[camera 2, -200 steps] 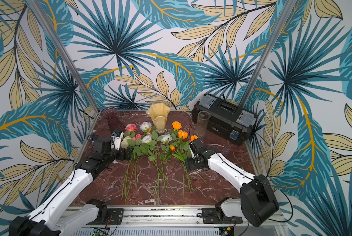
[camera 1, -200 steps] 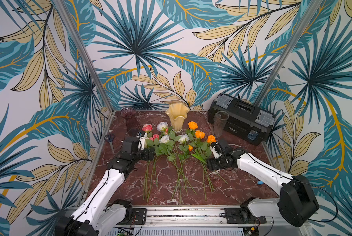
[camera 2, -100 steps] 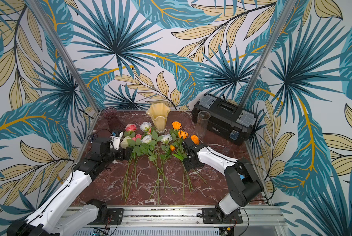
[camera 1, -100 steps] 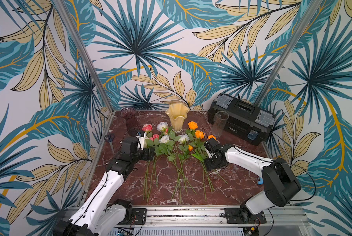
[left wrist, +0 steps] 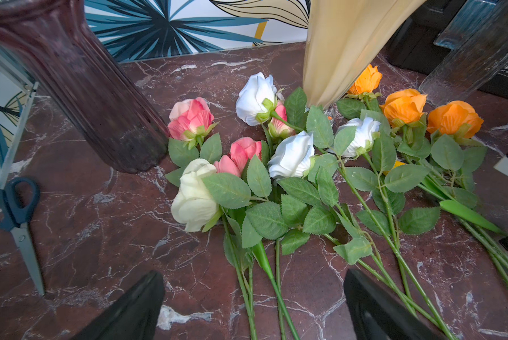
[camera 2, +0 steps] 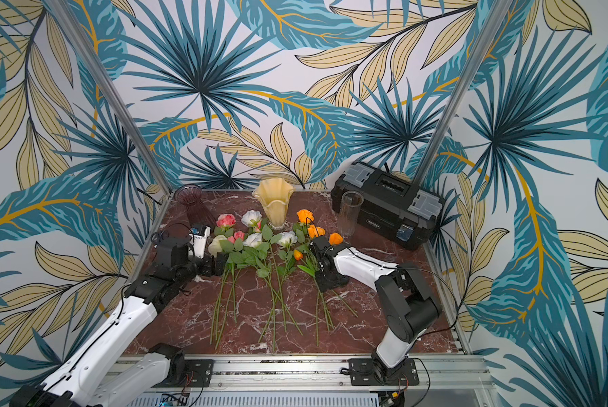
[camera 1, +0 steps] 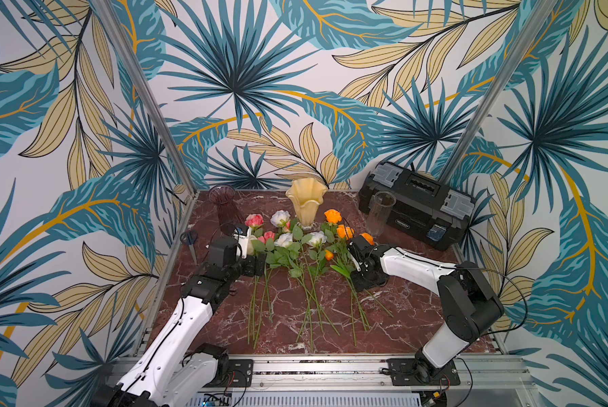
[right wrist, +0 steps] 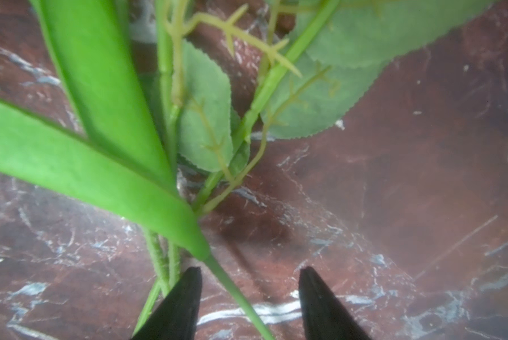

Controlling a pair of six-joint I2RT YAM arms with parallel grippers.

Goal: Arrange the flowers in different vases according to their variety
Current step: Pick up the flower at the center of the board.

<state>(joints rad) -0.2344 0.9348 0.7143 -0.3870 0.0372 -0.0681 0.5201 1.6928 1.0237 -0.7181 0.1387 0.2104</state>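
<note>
Pink [camera 1: 254, 220], white [camera 1: 280, 218] and orange [camera 1: 332, 215] flowers lie side by side on the marble table, stems toward the front. Behind them stand the purple vase [camera 1: 225, 202], the cream vase [camera 1: 306, 201] and the clear vase [camera 1: 378, 213], with no flowers in them. My left gripper [left wrist: 252, 273] is open well above the pink and white stems [left wrist: 276, 282]. My right gripper [right wrist: 250, 269] points down at the orange flowers' stems, jaws partly apart. One thin green stem [right wrist: 232, 290] runs between its fingers, close to one finger [right wrist: 185, 297] and clear of the opposite one.
A black toolbox [camera 1: 419, 204] sits at the back right, just behind the clear vase. Blue-handled scissors [camera 1: 189, 239] lie at the table's left edge. Metal posts rise at both back corners. A metal rail [camera 1: 313, 366] runs along the front.
My right arm has swung left and lowered over the orange flowers' stems, and its jaws have narrowed. The left arm has stayed where it was.
</note>
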